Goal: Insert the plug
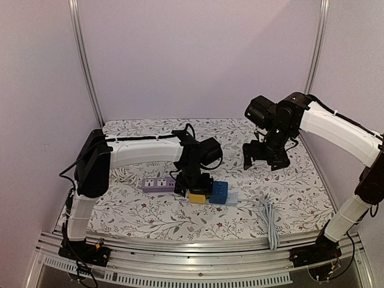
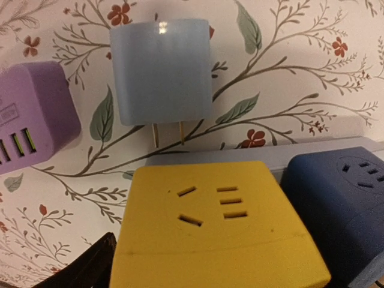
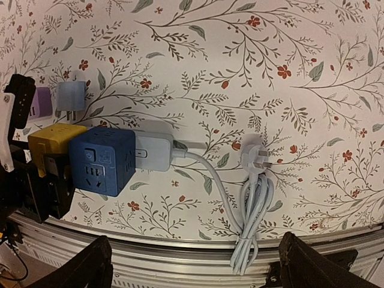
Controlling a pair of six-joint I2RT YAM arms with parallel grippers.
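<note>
A pale blue plug [image 2: 161, 72] lies on the flowered cloth, its two brass prongs pointing at the yellow socket cube [image 2: 216, 234] and free of any slot. My left gripper [image 1: 192, 183] hangs right over that yellow cube [image 1: 197, 197]. One black finger [image 2: 84, 267] shows at the cube's left edge; the other is hidden, but the cube is not gripped. A dark blue cube [image 2: 336, 204] adjoins the yellow one on the right. My right gripper [image 3: 195, 270] hovers high at the back right, open and holding nothing.
A purple socket block [image 2: 36, 114] lies left of the pale plug. A white power strip runs beneath the yellow and blue cubes, and its bundled white cable [image 3: 252, 210] with a three-pin plug [image 3: 252, 147] trails to the metal front rail [image 3: 180, 252].
</note>
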